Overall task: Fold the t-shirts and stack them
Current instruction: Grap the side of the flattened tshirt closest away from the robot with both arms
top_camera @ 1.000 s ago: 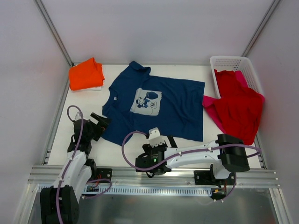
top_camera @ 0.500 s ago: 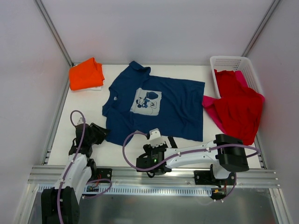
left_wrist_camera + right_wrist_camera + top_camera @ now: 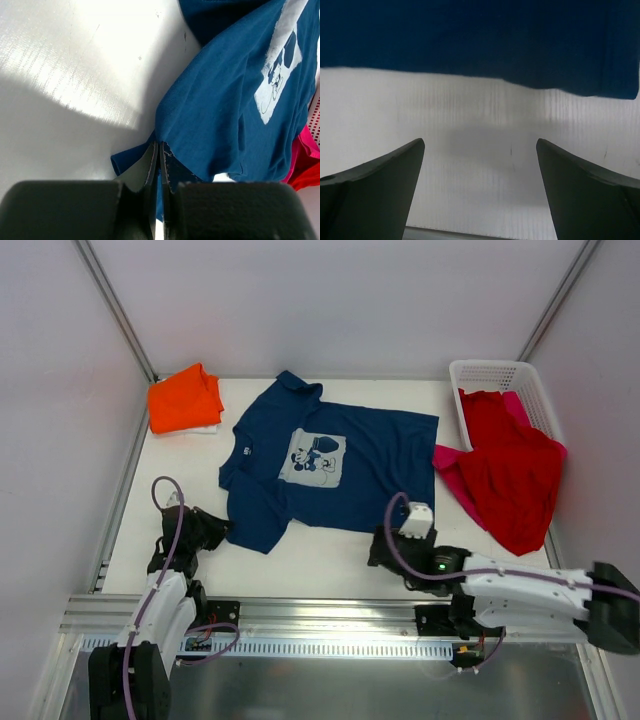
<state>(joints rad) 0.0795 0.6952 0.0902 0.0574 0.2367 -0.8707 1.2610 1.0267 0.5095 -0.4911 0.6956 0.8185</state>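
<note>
Cloth comes first at the far left corner of the white table (image 3: pixel 320 565), where a folded orange t-shirt (image 3: pixel 185 400) lies on top of the stack. Nearer the arms, the left gripper (image 3: pixel 159 147) is clenched on the near left corner of the navy blue t-shirt (image 3: pixel 370 470), probably its near sleeve. The wrist view shows blue cloth pinched between the closed fingers. The rest of that shirt lies spread across the middle of the table, pale square cartoon-mouse print (image 3: pixel 318 456) facing up.

Further right, the right gripper (image 3: pixel 480 145) hangs released with its fingers wide apart over bare table, just short of the shirt's near edge and not touching it.

To fold well, this gripper should probably move in and pinch the near hem first. Both arms could then lift level, keep the edge taut and carry it over to the far side without dragging the body into wrinkles.

At the right, a pink t-shirt (image 3: pixel 452 465) lies just beside the navy hem, perhaps touching it. A red t-shirt (image 3: pixel 515 475) spills from the white plastic lattice basket (image 3: pixel 495 372) over it. Either could snag on a wide sweep.
</note>
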